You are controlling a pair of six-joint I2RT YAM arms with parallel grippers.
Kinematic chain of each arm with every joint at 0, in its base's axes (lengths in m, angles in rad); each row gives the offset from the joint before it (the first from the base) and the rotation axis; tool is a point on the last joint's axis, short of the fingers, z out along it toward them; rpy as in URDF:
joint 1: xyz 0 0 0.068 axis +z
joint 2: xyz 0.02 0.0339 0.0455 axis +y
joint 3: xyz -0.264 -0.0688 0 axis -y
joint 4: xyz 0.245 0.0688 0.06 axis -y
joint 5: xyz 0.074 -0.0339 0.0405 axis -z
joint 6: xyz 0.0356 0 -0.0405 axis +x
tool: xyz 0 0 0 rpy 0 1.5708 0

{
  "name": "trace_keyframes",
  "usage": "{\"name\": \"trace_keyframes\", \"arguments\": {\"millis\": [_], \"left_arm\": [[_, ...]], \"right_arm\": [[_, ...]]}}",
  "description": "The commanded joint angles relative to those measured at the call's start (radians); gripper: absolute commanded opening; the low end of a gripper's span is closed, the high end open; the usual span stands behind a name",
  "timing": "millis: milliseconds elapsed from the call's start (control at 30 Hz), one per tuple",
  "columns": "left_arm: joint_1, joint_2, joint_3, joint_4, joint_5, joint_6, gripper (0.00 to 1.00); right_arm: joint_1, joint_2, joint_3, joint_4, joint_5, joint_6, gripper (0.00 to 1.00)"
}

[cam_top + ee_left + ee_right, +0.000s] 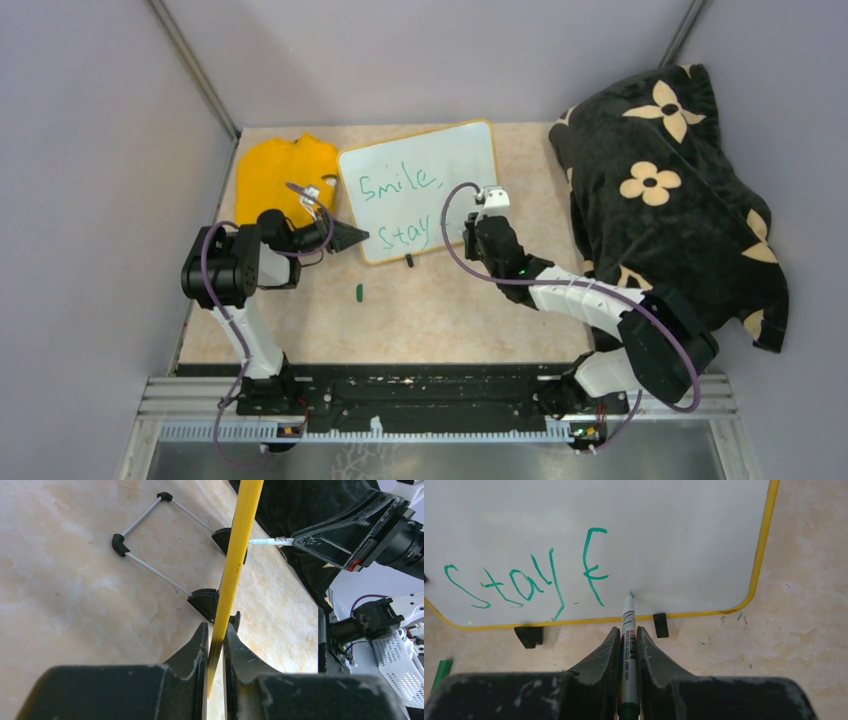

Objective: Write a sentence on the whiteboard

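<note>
The whiteboard [425,165] stands tilted on two black clip feet at the table's back middle. Green writing [400,185] on it reads "Smile," above "Stay"; the right wrist view shows the lower line [526,582] as "Stay F". My left gripper [352,237] is shut on the board's yellow edge [235,555] at its lower left corner. My right gripper [478,232] is shut on a white marker [628,640], whose tip touches the board just right of the "F". The marker's tip also shows in the left wrist view [270,541].
A folded yellow cloth [275,170] lies left of the board. A black flowered blanket [665,190] covers the right side. A green marker cap [359,292] lies on the beige tabletop in front of the board, also in the right wrist view [441,672].
</note>
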Motion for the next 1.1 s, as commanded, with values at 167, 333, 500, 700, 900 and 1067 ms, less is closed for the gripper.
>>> {"name": "trace_keyframes", "arguments": {"millis": [167,333,500,700,900,1067], "left_arm": [[-0.003,0.026,0.006,-0.053,-0.03,0.016,0.0],[-0.003,0.027,0.006,-0.052,-0.03,0.016,0.0],[-0.002,0.026,0.005,-0.055,-0.03,0.016,0.0],[-0.002,0.026,0.007,-0.055,-0.03,0.017,0.0],[-0.002,0.027,0.008,-0.055,-0.03,0.016,0.0],[-0.004,0.026,0.007,-0.055,-0.03,0.017,0.0]], "right_arm": [[-0.009,-0.064,0.061,0.075,-0.013,-0.008,0.0],[-0.01,-0.033,0.087,0.067,-0.004,-0.016,0.0],[-0.013,-0.012,0.09,0.074,0.001,-0.014,0.0],[-0.024,0.012,0.088,0.07,0.006,-0.011,0.0],[-0.024,0.015,0.073,0.07,0.011,-0.008,0.0],[-0.025,0.026,0.064,0.066,0.011,-0.004,0.0]]}}
